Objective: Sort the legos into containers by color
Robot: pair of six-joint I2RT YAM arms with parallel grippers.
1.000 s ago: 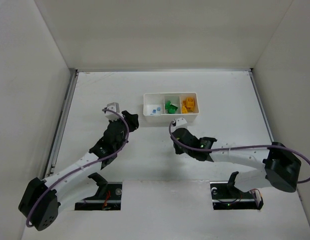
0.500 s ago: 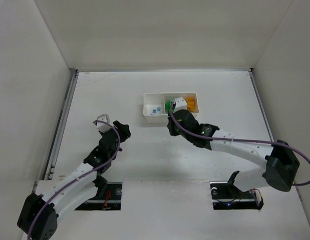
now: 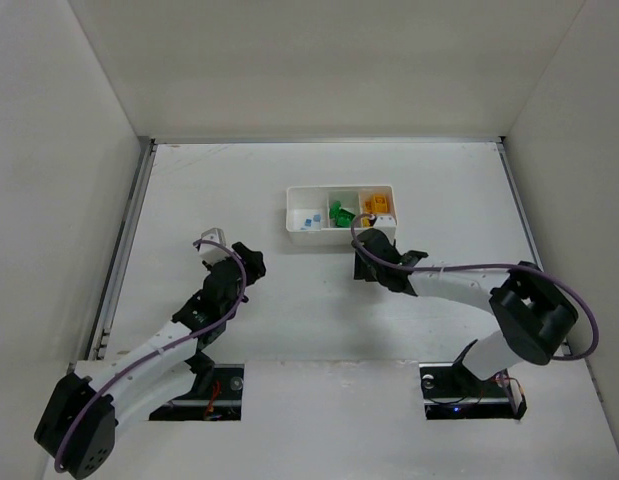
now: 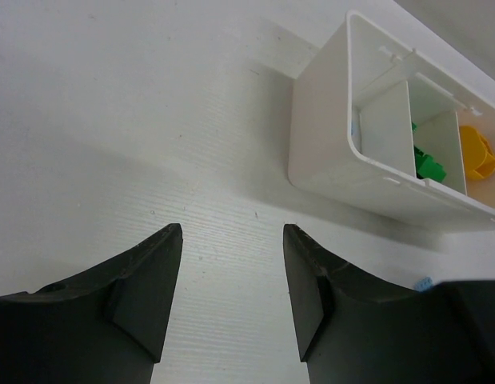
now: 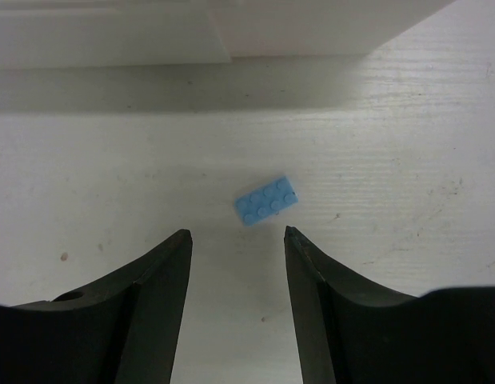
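The white tray [image 3: 339,190] holds light blue legos [image 3: 309,218] in its left container, green ones [image 3: 340,213] in the middle and orange ones [image 3: 373,208] on the right. My right gripper [image 3: 367,243] hovers open just in front of the tray's near wall. One light blue brick [image 5: 267,200] lies flat on the table just beyond its fingertips [image 5: 183,240], touching neither. My left gripper [image 3: 249,258] is open and empty [image 4: 231,236] over bare table, well left of the tray [image 4: 319,152]. From there the green [image 4: 429,164] and orange [image 4: 479,152] bricks show inside.
The table is ringed by white walls on three sides, with a metal rail [image 3: 124,250] along the left. The tray's near wall [image 5: 311,24] stands close ahead of the right fingers. Both arm bases sit at the near edge.
The right gripper, shut a second ago, swung up to the tray, then settled just in front of it and opened. The left arm drew back toward its base.
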